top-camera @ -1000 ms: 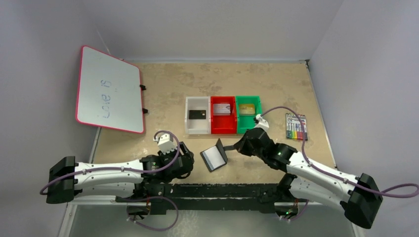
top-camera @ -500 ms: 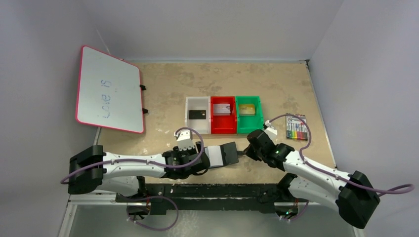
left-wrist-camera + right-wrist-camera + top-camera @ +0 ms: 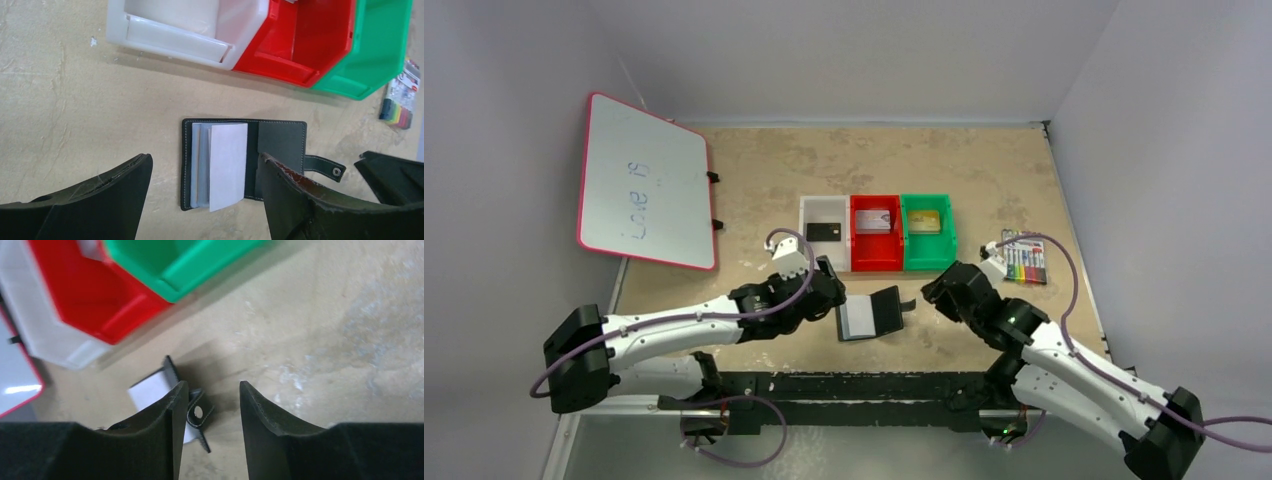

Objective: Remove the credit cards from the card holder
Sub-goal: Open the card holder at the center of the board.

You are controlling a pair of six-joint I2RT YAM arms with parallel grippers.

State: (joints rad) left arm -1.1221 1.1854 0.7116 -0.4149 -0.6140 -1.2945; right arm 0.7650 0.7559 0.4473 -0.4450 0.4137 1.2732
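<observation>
The black card holder (image 3: 871, 315) lies open on the table, its right cover tilted up, pale inner sleeves (image 3: 227, 167) up, its strap tab (image 3: 324, 166) pointing right. My left gripper (image 3: 832, 297) hovers open by the holder's left edge, touching nothing. Just right of the tab (image 3: 199, 412), my right gripper (image 3: 932, 293) is open and empty. A black credit card (image 3: 824, 232) lies in the white bin (image 3: 810, 255), a silver one (image 3: 874, 220) in the red bin (image 3: 876, 258), and a gold one (image 3: 924, 221) in the green bin (image 3: 928, 258).
The three bins stand in a row just beyond the holder. A clear pack of coloured markers (image 3: 1024, 258) lies at the right. A red-framed whiteboard (image 3: 644, 195) leans at the far left.
My right gripper has opened, let go of the strap tab and drawn back to the right. The holder now lies open, its right cover partly raised. My left gripper moved forward beside it and opened wider.
</observation>
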